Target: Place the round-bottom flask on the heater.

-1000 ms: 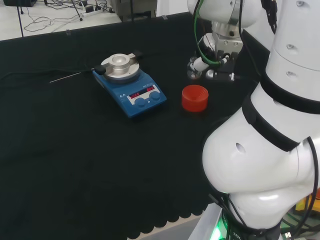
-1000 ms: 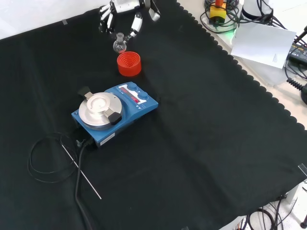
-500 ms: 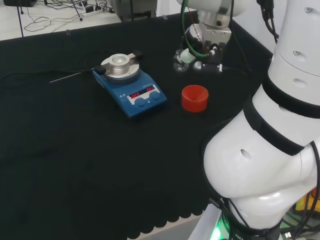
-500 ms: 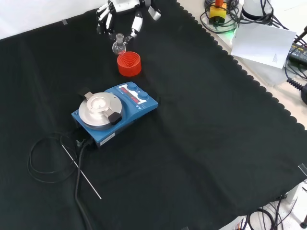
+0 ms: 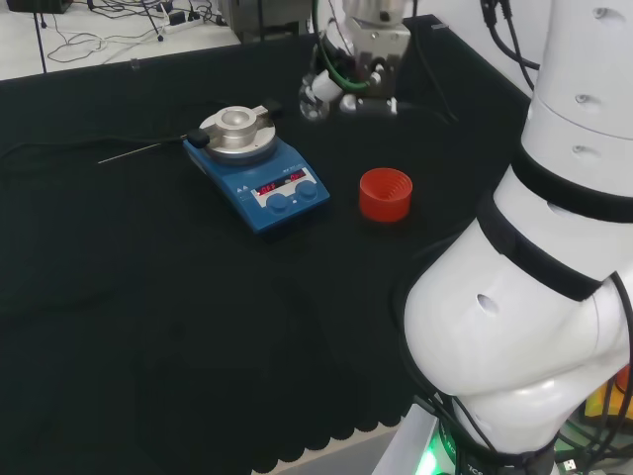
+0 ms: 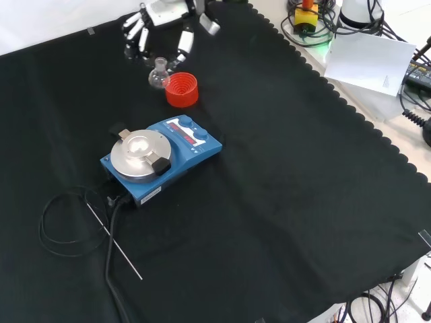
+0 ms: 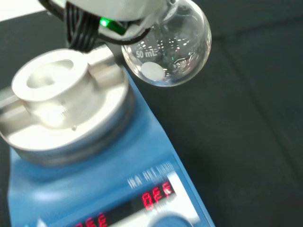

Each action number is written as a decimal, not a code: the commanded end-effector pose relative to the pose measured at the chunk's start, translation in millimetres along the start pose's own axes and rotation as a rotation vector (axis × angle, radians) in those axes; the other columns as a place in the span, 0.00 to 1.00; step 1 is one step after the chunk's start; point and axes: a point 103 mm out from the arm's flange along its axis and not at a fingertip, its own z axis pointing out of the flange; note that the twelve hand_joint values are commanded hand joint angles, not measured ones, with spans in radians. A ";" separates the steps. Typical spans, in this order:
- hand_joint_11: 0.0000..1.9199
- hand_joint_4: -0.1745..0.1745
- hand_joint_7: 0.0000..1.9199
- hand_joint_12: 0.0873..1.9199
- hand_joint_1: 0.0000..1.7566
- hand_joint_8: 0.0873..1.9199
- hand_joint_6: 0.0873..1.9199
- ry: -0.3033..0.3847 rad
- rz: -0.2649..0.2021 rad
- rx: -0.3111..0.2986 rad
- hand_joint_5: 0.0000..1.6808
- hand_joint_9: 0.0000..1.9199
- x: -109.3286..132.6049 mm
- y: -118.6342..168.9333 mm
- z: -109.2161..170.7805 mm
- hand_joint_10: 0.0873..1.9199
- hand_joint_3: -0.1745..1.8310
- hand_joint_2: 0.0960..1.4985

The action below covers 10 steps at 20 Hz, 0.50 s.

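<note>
In the wrist view the flask (image 7: 166, 47) hangs close to the camera: a clear glass globe, empty, with a small white dot and faint print on its wall, light glinting off the curve. Its neck runs up under the blurred white part of the hand (image 7: 118, 9). Behind and below it sits the heater (image 7: 94, 175), a blue box with red lit digits on its sloped face and a round silver top with a raised centre well.

From the front view, nearest lies a thin metal probe (image 6: 114, 243) and a looped black cable (image 6: 57, 225) on the cloth (image 6: 283, 202). Then comes the heater (image 6: 161, 158), its silver plate bare. Beyond it stands the red ribbed stand (image 6: 182, 89), empty. Just left of the stand, lifted off the cloth, is the flask (image 6: 159, 75), held by its neck between the fingers (image 6: 183, 46) of the hand (image 6: 158, 20); the fingers appear curled about the neck, though the glass is hard to make out there.

In the head view the flask (image 5: 315, 104) hangs under the hand (image 5: 361, 84), right of and a little beyond the heater (image 5: 259, 168), well apart from the stand (image 5: 385, 194).
</note>
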 end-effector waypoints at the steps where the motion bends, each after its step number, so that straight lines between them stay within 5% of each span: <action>1: 0.13 1.00 0.25 0.70 0.62 0.30 0.46 -0.002 -0.090 0.031 0.68 0.37 65.7 60.7 -8.1 0.26 0.46 0.41; 10: 0.14 0.99 0.25 0.70 0.62 0.30 0.46 -0.010 -0.139 0.076 0.68 0.37 92.3 100.4 7.3 0.26 0.46 0.41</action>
